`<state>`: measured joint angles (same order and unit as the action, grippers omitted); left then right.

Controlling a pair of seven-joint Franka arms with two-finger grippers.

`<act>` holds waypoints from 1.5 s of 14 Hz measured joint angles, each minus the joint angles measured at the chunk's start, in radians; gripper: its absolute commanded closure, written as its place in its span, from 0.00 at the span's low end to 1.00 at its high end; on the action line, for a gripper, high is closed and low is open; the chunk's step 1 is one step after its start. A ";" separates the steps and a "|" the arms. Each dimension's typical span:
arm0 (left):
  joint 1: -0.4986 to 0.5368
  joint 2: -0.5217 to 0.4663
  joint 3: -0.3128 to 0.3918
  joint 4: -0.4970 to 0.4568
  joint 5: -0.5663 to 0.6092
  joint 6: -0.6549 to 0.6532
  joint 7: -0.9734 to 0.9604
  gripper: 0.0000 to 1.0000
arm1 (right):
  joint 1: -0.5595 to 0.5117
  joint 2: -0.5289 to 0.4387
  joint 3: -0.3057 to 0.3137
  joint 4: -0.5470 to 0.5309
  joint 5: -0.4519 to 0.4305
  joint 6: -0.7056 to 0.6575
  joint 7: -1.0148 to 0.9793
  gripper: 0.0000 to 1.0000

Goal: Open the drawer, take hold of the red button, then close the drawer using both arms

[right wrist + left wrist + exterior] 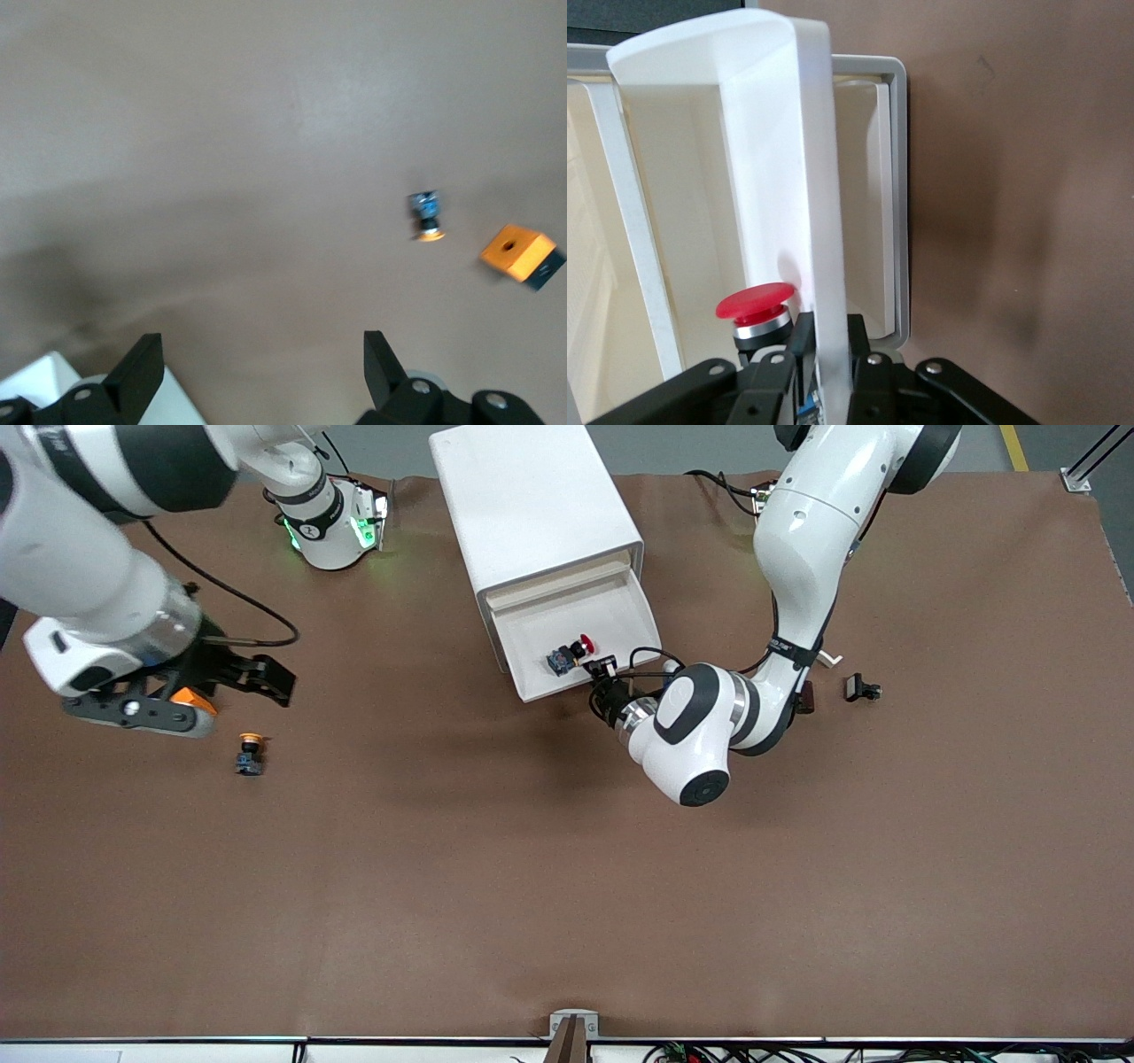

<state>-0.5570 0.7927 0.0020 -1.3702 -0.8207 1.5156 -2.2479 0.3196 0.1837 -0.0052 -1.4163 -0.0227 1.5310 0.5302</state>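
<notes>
Brown table (532, 886): left gripper (602, 676) clamps the open drawer's front edge (819, 266) beside the red button (576, 651); right gripper (252, 677) moves above the table, fingers apart.

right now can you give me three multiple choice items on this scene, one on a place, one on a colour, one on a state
1. Where is the red-capped button?
A. in the open drawer
B. on the brown mat
C. on top of the cabinet

2. What colour is the cap of the button on the mat?
A. green
B. yellow-orange
C. white

3. How are the right gripper fingers?
A. shut on a cube
B. shut on nothing
C. open

Key: 1 A, it lies in the pulled-out tray; 2 B, the front view shows that cap; 3 C, a wide gap shows in the right wrist view.
</notes>
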 measured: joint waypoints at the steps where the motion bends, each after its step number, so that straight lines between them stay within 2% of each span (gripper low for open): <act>1: 0.000 0.000 0.001 0.002 0.003 0.001 0.000 0.41 | 0.049 0.013 0.001 0.001 0.000 0.012 0.113 0.00; 2: 0.000 0.000 0.004 0.006 0.007 0.005 0.000 0.00 | 0.100 0.026 0.002 0.002 0.001 0.037 0.240 0.00; 5: 0.013 -0.001 0.017 0.039 0.008 0.009 0.000 0.00 | 0.227 0.067 0.004 0.004 0.019 0.123 0.596 0.00; 8: 0.038 -0.017 0.019 0.072 0.010 0.008 0.000 0.00 | 0.311 0.126 0.003 0.003 0.037 0.181 0.842 0.00; 9: 0.047 -0.029 0.022 0.080 0.017 0.008 0.006 0.00 | 0.331 0.148 0.003 0.003 0.037 0.194 0.908 0.00; 12: 0.073 -0.094 0.023 0.126 0.135 0.007 0.116 0.00 | 0.370 0.207 0.003 0.004 0.039 0.218 1.054 0.00; 15: 0.098 -0.170 0.036 0.137 0.196 0.006 0.309 0.00 | 0.402 0.248 0.002 0.003 0.045 0.246 1.134 0.00; 18: 0.142 -0.210 0.062 0.138 0.369 0.005 0.625 0.00 | 0.430 0.269 0.002 -0.011 0.133 0.263 1.150 0.00; 21: 0.144 -0.237 0.065 0.138 0.642 0.005 0.829 0.00 | 0.468 0.274 0.002 -0.033 0.156 0.263 1.150 0.00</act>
<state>-0.4126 0.5557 0.0670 -1.2325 -0.1791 1.5204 -1.4189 0.7879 0.4575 -0.0033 -1.4490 0.1334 1.7943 1.6805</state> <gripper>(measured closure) 0.000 0.000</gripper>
